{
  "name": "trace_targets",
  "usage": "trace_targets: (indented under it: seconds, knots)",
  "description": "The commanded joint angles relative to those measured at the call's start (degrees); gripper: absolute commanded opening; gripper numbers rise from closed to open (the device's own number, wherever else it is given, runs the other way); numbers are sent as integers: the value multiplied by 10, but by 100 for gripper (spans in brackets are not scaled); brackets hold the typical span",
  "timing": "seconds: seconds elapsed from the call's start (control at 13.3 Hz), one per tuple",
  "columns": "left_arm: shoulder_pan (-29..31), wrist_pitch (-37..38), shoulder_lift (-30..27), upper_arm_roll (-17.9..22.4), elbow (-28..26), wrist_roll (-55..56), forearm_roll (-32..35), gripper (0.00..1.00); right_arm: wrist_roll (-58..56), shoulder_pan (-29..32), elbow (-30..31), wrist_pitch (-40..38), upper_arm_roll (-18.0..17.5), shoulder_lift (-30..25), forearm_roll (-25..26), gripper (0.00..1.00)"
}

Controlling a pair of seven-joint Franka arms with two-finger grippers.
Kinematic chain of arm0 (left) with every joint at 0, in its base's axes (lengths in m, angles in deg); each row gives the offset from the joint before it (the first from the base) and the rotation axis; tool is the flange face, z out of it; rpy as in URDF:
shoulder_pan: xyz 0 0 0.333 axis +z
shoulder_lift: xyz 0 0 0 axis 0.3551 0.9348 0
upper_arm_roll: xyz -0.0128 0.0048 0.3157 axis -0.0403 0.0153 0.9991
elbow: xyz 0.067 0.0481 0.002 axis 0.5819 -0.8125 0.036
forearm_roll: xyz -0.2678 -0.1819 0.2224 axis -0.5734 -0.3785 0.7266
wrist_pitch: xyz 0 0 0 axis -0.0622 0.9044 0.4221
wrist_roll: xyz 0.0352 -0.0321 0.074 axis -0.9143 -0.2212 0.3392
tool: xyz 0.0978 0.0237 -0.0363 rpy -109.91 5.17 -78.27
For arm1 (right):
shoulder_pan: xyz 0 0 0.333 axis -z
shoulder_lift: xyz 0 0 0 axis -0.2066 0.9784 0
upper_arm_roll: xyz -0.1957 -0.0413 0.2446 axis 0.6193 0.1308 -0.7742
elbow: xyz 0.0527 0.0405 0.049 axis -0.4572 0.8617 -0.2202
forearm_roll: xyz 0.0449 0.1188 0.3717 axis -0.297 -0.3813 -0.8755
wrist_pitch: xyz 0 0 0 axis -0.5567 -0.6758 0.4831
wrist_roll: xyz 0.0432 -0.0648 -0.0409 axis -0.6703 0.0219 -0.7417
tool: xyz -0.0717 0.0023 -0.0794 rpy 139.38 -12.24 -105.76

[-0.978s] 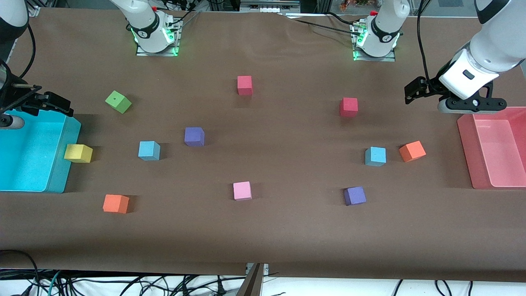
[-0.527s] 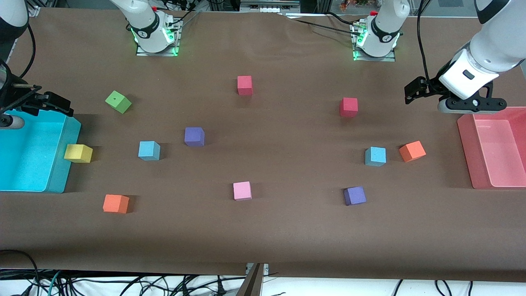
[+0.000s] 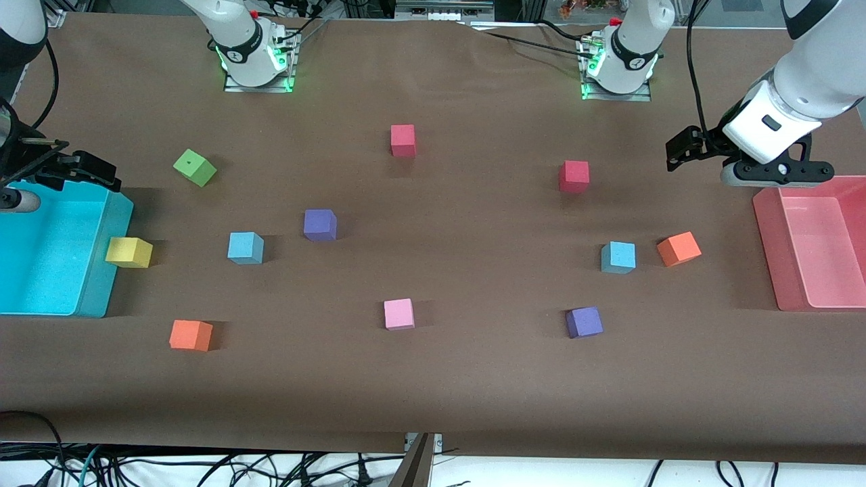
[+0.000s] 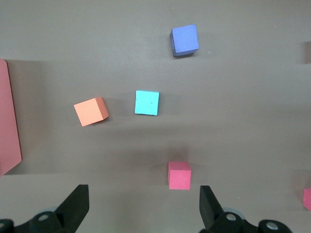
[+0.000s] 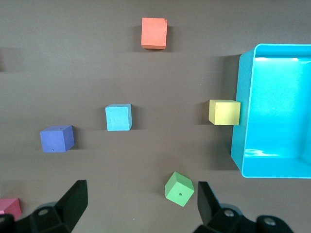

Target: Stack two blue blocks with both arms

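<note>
Two sky-blue blocks lie on the brown table. One (image 3: pixel 245 247) is toward the right arm's end and also shows in the right wrist view (image 5: pixel 118 117). The other (image 3: pixel 618 257) is toward the left arm's end, beside an orange block (image 3: pixel 678 248), and also shows in the left wrist view (image 4: pixel 146 103). My left gripper (image 3: pixel 776 174) hangs open and empty above the table by the pink tray (image 3: pixel 768 230); its jaws stand wide apart (image 4: pixel 144 213). My right gripper (image 3: pixel 17 199) hangs open and empty over the cyan bin (image 3: pixel 101 284), its jaws wide apart (image 5: pixel 141 208).
Other cubes lie scattered: green (image 3: pixel 195 167), yellow (image 3: pixel 128 251) against the cyan bin, orange (image 3: pixel 191 335), two purple (image 3: pixel 319 224) (image 3: pixel 584 322), pink (image 3: pixel 398 314), two red (image 3: pixel 402 140) (image 3: pixel 574 176). Between the blue blocks lies bare table.
</note>
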Motion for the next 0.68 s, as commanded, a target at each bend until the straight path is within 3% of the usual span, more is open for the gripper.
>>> trace_targets:
  seconds: [0.0,0.6]
  knots:
    - [-1,12,5,1,14,-5,-5,100,7,7,3,-5,-7,-5,7,100]
    - [-2,12,5,1,14,-5,-5,100,5,-3,3,-2,-10,24,10,100]
